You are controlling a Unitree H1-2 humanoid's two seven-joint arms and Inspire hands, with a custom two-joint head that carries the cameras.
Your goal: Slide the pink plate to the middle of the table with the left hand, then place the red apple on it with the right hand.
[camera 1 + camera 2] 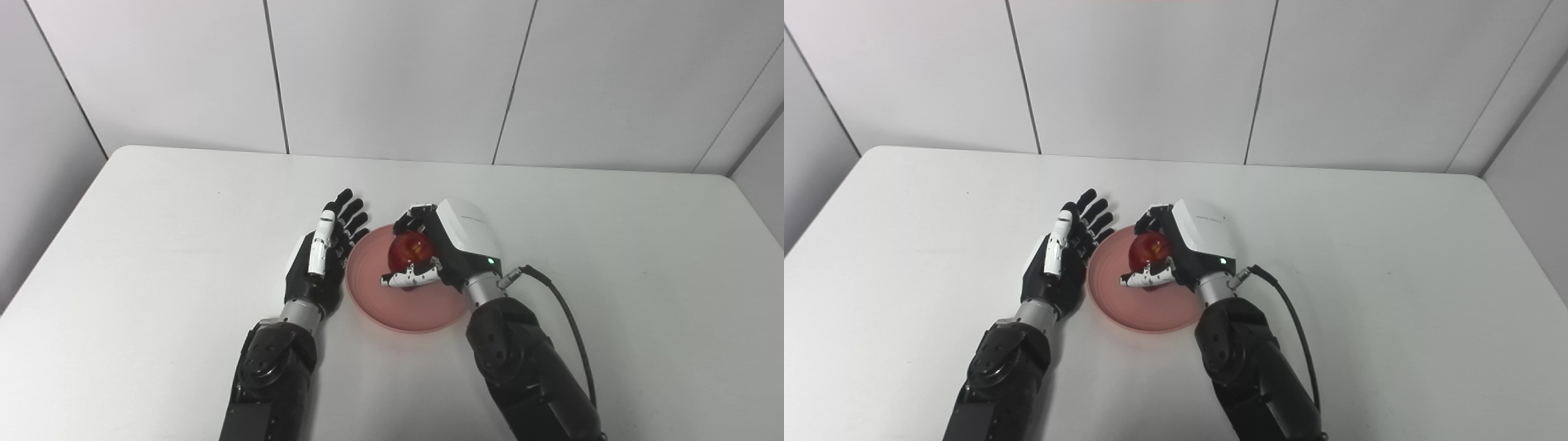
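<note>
Second step under way: placing, judged close to its end. Flat round pink plate [404, 300] lying near the middle of the white tabletop [153, 245], so the sliding step looks done. Round glossy red apple [410, 250] over the plate's far half, wrapped by the black-and-white right hand [438, 251], fingers curled over the far side and thumb crossing beneath the near side. Cannot tell whether the apple's underside already touches the plate or hangs just above it; the thumb hides the contact. Black-and-white left hand [321, 257] just beside the plate's left rim, palm turned towards it, fingers straight and slightly fanned, holding nothing; whether touching the rim or a hair apart, unclear. Black cable [566, 318] looping off the right wrist, lying well clear of the plate.

Next move, by judgement: lower until the apple bears on the plate, then uncurl fingers and thumb together, evenly, so no side nudges the fruit. Round apple on a shallow plate, likely to roll if brushed; worth drawing the right hand up and back rather than sideways. Left hand best kept where it is, steadying the rim against any push.
</note>
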